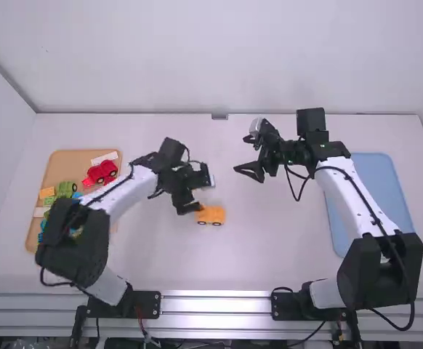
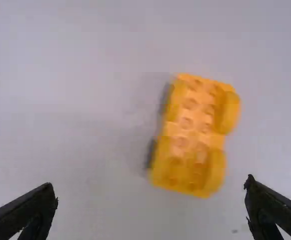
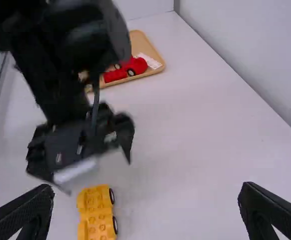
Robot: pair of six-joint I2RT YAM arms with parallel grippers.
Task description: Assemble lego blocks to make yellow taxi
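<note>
1. Yellow lego car (image 1: 211, 215): upright on dark wheels, near the middle of the white table (image 1: 270, 254).
2. Left gripper (image 1: 189, 209): spread wide, empty, aimed down at the car.
3. Right gripper (image 1: 240, 153): also wide and empty, farther from the car.
4. Left side: tan tray (image 1: 65, 169) with red car (image 1: 102, 171). Right side: blue tray (image 1: 375, 182).

The yellow car body (image 2: 193, 125) looks like smooth plastic with raised round studs. The tabletop (image 1: 255, 254) is smooth and matt, the blue tray (image 1: 380, 174) flat and matt, the rail (image 1: 215, 306) ridged metal with a soft sheen.
</note>
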